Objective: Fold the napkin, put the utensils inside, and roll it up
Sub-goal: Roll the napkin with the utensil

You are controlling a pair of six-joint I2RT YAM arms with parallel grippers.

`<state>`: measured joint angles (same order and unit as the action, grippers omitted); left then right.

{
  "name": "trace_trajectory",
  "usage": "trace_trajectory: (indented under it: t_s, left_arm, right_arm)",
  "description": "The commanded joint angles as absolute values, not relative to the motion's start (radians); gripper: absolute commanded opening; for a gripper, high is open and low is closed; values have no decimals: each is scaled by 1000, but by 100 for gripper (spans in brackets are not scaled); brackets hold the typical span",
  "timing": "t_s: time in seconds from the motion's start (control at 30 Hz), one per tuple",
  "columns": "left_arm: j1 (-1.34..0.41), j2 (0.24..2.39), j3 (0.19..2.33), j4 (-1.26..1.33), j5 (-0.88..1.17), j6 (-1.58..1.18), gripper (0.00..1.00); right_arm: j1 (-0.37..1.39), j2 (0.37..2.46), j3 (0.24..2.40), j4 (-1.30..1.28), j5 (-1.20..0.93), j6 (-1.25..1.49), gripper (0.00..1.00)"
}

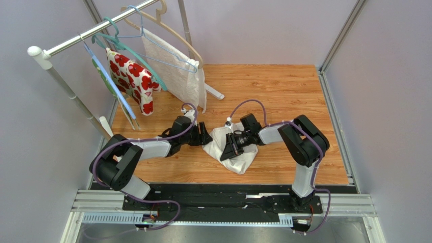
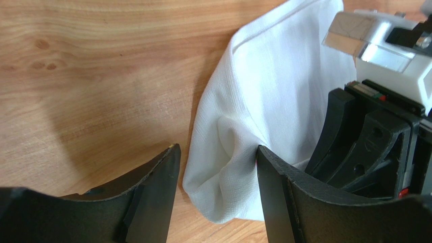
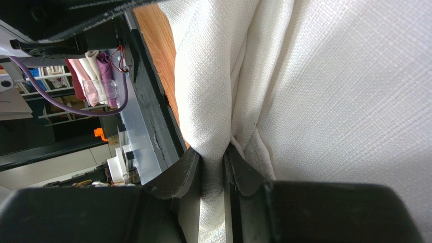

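The off-white napkin (image 1: 241,159) lies bunched on the bench (image 1: 274,91). The right end effector (image 3: 213,164) is clamped on a fold, likely to lift and spread it, while the left end effector (image 2: 218,162) gapes wide, straddling a loose corner it has not gripped.

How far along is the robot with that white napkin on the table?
Early on. Nothing looks finished: the napkin lies bunched on the wooden table, not neatly folded. In hand: the right gripper is pinched shut on a fold of it, and the left gripper stands open around a bulge at its edge. Left to do: the fold, placing the utensils, which appear in no view, and the roll.
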<state>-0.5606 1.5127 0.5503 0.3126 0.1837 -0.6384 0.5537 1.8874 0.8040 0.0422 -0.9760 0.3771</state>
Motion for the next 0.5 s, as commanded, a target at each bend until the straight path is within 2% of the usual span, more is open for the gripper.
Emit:
trace_trajectory:
  t_s: [0.0, 0.47]
  left_arm:
    - [-538, 1517, 535, 396, 144, -689, 66]
    - [-532, 1612, 546, 480, 244, -698, 68]
  right_arm:
    - [538, 1954, 758, -46, -719, 304, 10]
    - [538, 1967, 761, -43, -727, 307, 11]
